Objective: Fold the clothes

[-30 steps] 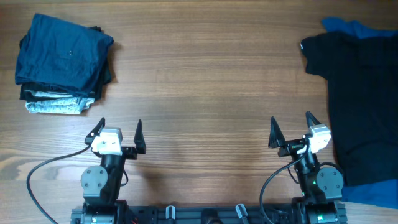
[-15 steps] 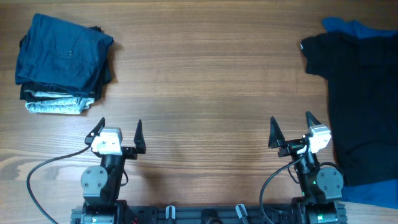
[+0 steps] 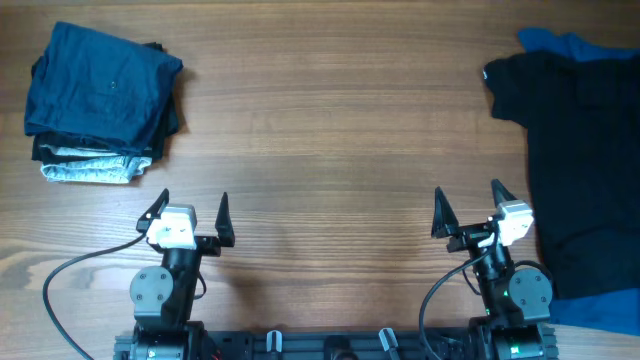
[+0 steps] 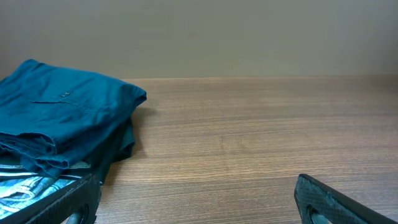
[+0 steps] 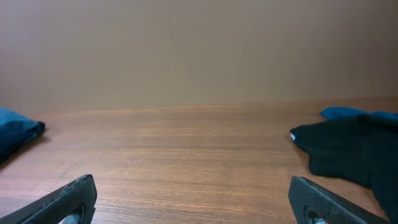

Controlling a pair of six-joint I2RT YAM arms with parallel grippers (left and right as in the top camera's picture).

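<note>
Black shirt — cut off at right edge.

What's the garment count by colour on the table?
Blue: 2 (folded blue garment, loose blue shirt)
Black: 2 (folded black garment, loose black shirt)
Light blue: 1 (folded light-blue garment)
Total: 5 visible

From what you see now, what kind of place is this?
Likely a lab bench for laundry-folding trials: two robot arms at a wooden table, a folded stack, a loose black shirt.

Wooden table: folded stack left, black shirt right.
</note>
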